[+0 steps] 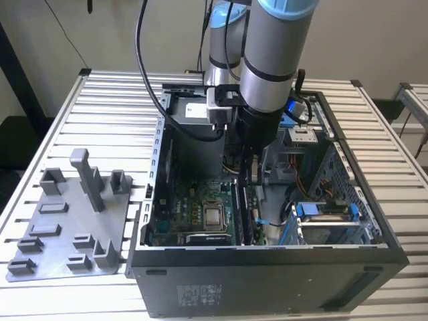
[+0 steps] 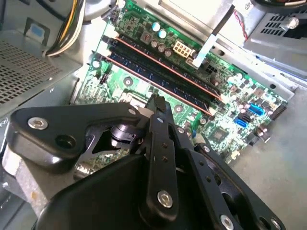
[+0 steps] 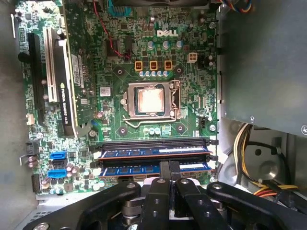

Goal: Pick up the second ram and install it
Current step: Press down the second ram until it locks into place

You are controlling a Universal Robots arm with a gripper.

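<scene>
Gripper [image 3: 169,184] fingers look closed together, nothing between them, tips just over the second ram [image 3: 153,169]. You've got both sticks lying in their motherboard [image 3: 144,57] slots; whether the latches have locked, can't tell.

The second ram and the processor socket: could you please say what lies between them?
In the first wrist view, another ram stick, seated in its slot, lies between the processor socket and the second ram.
</scene>
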